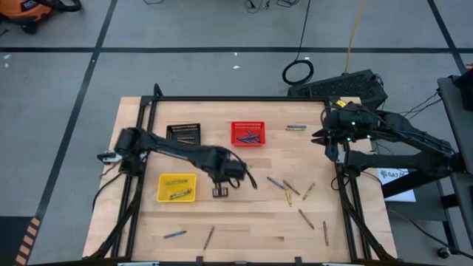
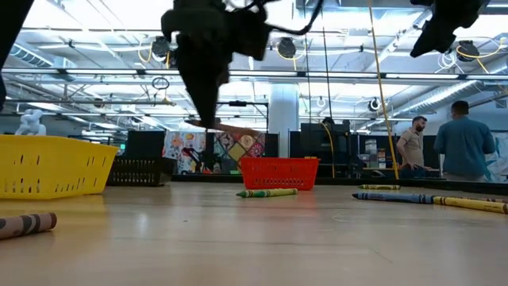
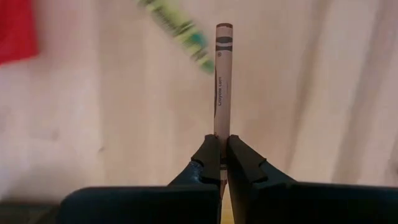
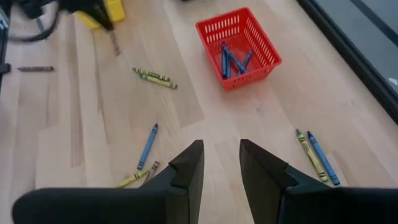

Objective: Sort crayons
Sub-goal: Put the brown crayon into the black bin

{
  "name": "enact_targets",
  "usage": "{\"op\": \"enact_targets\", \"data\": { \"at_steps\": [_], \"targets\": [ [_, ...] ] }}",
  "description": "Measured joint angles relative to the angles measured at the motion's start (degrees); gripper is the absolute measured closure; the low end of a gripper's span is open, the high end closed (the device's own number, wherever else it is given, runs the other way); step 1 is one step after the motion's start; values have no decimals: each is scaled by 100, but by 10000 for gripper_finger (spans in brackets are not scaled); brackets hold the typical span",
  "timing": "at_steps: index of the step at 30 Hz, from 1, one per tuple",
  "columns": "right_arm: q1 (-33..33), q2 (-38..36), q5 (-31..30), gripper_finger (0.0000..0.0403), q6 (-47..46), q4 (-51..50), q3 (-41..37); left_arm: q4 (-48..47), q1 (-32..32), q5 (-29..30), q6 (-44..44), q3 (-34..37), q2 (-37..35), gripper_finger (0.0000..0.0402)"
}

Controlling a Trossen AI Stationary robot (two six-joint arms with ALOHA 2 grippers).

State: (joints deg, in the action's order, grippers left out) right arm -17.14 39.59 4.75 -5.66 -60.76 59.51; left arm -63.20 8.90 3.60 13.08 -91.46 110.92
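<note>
Currently I have the left gripper (image 3: 219,163) clamped on a brown crayon (image 3: 222,78), fingers pinching one end so the stick juts out sideways from the fingertips, long axis crosswise to the gripper. In the high view this gripper (image 1: 221,190) hangs above the middle of the tabletop, just beside the yellow basket (image 1: 177,188) on the side toward the table's centre.

The black basket (image 1: 183,134) sits further toward the far edge, next to the red basket (image 1: 248,134), which holds blue crayons (image 4: 233,60).

Judgement: brown probably belongs in the black basket, so the coming move turns on carrying the held stick from mid-table toward the far edge. The left arm is plainly the nearer one.

The right gripper (image 4: 219,163) waits with fingers apart and nothing between them, raised near the far right corner of the tabletop.

Loose crayons (image 1: 291,189) lie scattered toward the right and near edges.
</note>
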Motion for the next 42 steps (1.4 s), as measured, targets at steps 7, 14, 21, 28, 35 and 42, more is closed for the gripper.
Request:
{"op": "enact_targets", "data": {
  "at_steps": [7,14,21,28,35,42],
  "targets": [
    [1,-166,0,312,-73,-53,0,695,-645,18,51,1458,-1341,401],
    [0,-168,-3,312,-67,-49,0,905,-1368,45,105,2836,-2532,401],
    [1,-168,-15,312,45,-42,0,1055,-2109,13,-186,3807,-3269,401],
    [1,-166,-42,312,183,-38,0,1216,-3077,-21,-769,4206,-3472,401],
    [0,-170,-25,312,183,-47,0,1174,-3970,-18,-1202,4254,-3470,401],
    [0,-173,-24,312,25,-88,0,773,-4316,-16,-1693,4251,-3470,395]
  ]
}}
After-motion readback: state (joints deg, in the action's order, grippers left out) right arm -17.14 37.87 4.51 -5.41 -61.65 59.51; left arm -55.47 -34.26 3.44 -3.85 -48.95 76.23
